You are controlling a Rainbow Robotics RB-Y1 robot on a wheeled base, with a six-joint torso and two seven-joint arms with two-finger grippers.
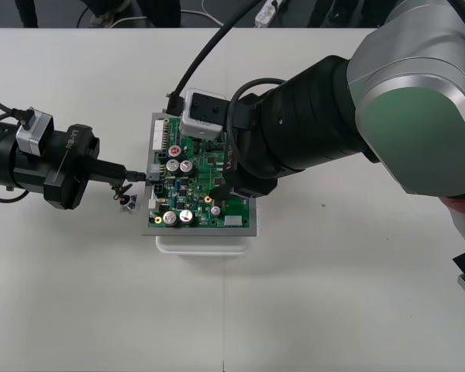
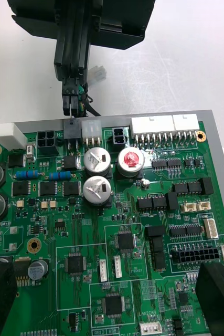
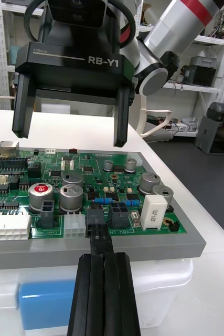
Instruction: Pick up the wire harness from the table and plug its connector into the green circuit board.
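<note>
**Item 1, my left pincer (image 1: pixel 142 177).** Level, reaching in from the left, clenched on the black plug (image 3: pixel 97 230) of the harness (image 1: pixel 122 194). I grip at the very fingertips so that the plug's nose stands clear ahead of them, in line with the header (image 2: pixel 72 128) it meets. I judge this the insertion step. I cannot tell whether the plug is fully home.

**Item 2, wires (image 2: pixel 86 101) and clear plastic connector.** They trail loose just below and behind those fingertips, off the board and over the table (image 1: pixel 333 294). They are left free because only the plug end needs guiding.

**Item 3, green circuit board (image 1: pixel 209 182) on its white base (image 1: pixel 205 244).** Directly ahead of the left pincer and beneath the right one.

**Item 4, my right pincer (image 3: pixel 70 137).** It hovers over the board facing the left pincer, fingers spread wide and grasping nothing. I take it to be on hand to steady the board or press the plug.
</note>
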